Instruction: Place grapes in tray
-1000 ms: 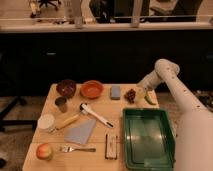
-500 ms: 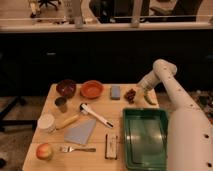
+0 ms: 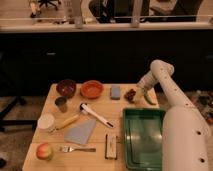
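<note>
The gripper (image 3: 138, 93) hangs low over the far right part of the counter (image 3: 100, 105), its fingers spread apart and pinching nothing, right at the right-hand edge of the grapes (image 3: 131, 95) — whether it touches them cannot be told. The grapes lie on the wood as a small dark cluster, outside the tray (image 3: 145, 135) and just beyond its far rim. A long green pepper (image 3: 149, 99) lies just right of the gripper, near the counter's right edge. The white arm (image 3: 170, 92) bends up and over from there and runs down the right side of the scene. The dark green tray sits in the near right corner of the counter. Left of the grapes is a small grey-blue block (image 3: 115, 92), then an orange bowl (image 3: 92, 89) and a dark bowl (image 3: 66, 87) along the far edge. Nearer, a metal cup (image 3: 61, 104), a white-handled utensil (image 3: 96, 115) and a grey sheet (image 3: 80, 131) occupy the middle — and at the near left lie an apple (image 3: 44, 151) and a fork (image 3: 78, 149).
</note>
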{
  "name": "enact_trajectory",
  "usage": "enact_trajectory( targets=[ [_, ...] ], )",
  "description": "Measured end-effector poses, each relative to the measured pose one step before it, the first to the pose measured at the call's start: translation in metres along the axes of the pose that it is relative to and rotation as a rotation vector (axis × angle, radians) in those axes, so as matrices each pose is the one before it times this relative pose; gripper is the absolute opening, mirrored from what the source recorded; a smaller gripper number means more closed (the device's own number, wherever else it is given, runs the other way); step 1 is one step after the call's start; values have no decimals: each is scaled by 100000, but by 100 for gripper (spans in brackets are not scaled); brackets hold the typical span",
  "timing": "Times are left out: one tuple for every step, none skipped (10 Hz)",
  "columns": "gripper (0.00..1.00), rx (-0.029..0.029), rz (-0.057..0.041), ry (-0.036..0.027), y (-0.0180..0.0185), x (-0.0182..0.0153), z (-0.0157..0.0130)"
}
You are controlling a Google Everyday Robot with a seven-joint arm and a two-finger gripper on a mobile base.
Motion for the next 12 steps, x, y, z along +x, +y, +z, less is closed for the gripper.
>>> enact_trajectory(
  targets=[
    [80,427,-20,539,-11,3,245],
    [80,430,-80,573,-22,-59,256],
    [80,180,-86,575,-14,-14,218],
    [80,-1,-43,423,14,51,200],
    [80,-137,-280,337,32,-84,175],
    [80,-279,-337,39,61,-151,186],
    [80,-295,-232,-257,23,-182,132],
    [80,-171,-318,-292,-16,-107,81],
    [80,-316,-190,-283,16,-7,6],
    [80,-406,-92,-88,50,87,-6],
    [80,-51,31,11,-15,85,-13],
    [80,-26,37,-5,-16,85,-35]
  ],
)
